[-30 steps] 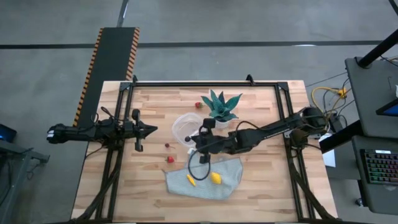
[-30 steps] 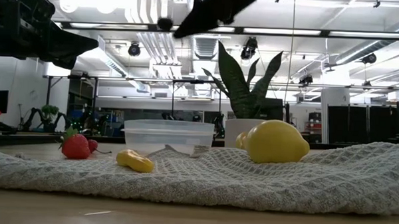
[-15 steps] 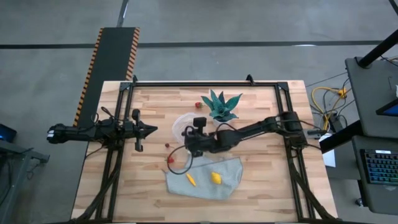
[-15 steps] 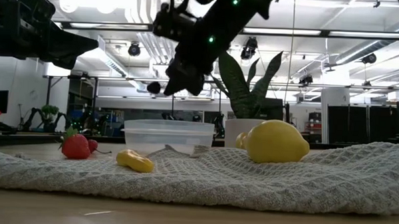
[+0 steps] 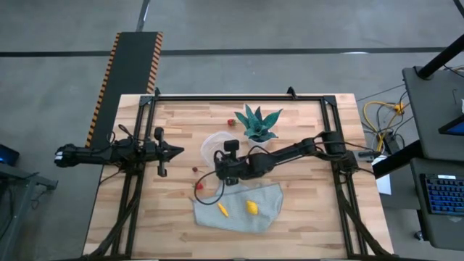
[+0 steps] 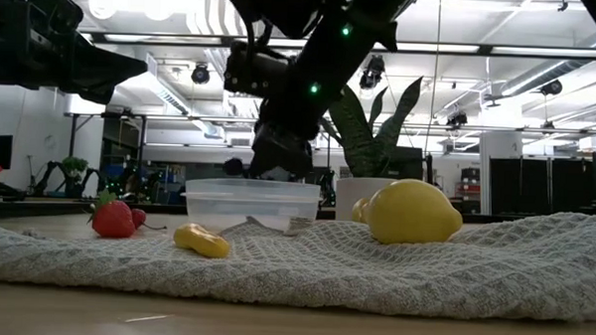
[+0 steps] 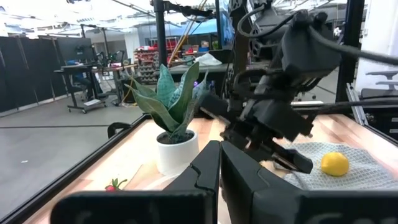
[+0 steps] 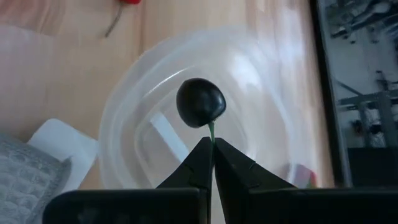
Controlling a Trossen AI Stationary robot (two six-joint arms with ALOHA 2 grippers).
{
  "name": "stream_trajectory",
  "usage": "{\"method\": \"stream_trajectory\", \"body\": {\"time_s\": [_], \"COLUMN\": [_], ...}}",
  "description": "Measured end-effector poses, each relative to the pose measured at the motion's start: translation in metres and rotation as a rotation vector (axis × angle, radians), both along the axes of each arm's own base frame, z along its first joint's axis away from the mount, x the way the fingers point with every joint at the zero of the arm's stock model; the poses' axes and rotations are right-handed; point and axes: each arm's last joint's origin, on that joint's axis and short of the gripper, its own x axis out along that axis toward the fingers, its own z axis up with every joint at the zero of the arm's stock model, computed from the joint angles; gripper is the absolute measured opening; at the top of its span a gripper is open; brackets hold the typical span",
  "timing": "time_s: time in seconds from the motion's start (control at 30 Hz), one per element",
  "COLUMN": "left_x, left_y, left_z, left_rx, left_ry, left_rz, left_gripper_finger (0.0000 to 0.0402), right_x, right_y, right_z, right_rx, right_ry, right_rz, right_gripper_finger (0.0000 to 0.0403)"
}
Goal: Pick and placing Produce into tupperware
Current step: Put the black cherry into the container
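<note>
STEP: drop dark berry (image 8: 200,102) into tupperware (image 8: 261,81) | RIGHT CLAW (image 8: 211,149): pinched on the berry's green stem, hanging over the bowl | ADVICE: you should centre it inside the rim, lower, then release | LEFT CLAW (image 5: 176,151): clenched, empty, parked at the table's left edge | REMAINING: lemon and small long yellow item on cloth (image 5: 268,206), red fruits on table.

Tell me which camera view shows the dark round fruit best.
The right wrist view: the dark round fruit hangs by its green stem from the right gripper, whose fingers are shut, over the tupperware. The low view shows it as a small dark ball. The high and left wrist views do not show it clearly.
</note>
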Motion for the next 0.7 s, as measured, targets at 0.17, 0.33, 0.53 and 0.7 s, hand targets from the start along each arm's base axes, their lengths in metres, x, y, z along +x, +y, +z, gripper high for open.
{"method": "stream_trajectory", "body": {"time_s": [0.17, 0.33, 0.53, 0.7], "left_x": [0.0, 0.0, 0.0, 0.0], "left_y": [0.0, 0.0, 0.0001, 0.0001], "left_z": [0.0, 0.0, 0.0, 0.0], "left_rx": [0.0, 0.0, 0.0, 0.0], "left_ry": [0.0, 0.0, 0.0, 0.0], "left_rz": [0.0, 0.0, 0.001, 0.001], "left_gripper_finger": [0.0, 0.0, 0.0, 0.0], "right_x": [0.0, -0.0002, 0.0001, 0.0001], "right_y": [-0.0009, -0.0006, 0.0013, 0.0014], "right_z": [-0.0067, -0.0069, -0.0078, -0.0076], "right_rx": [0.01, 0.019, 0.078, 0.078], "right_ry": [0.026, 0.027, 0.035, 0.035], "right_rz": [0.003, 0.003, 0.043, 0.044], "right_gripper_finger": [0.0008, 0.0009, 0.0009, 0.0009]}}
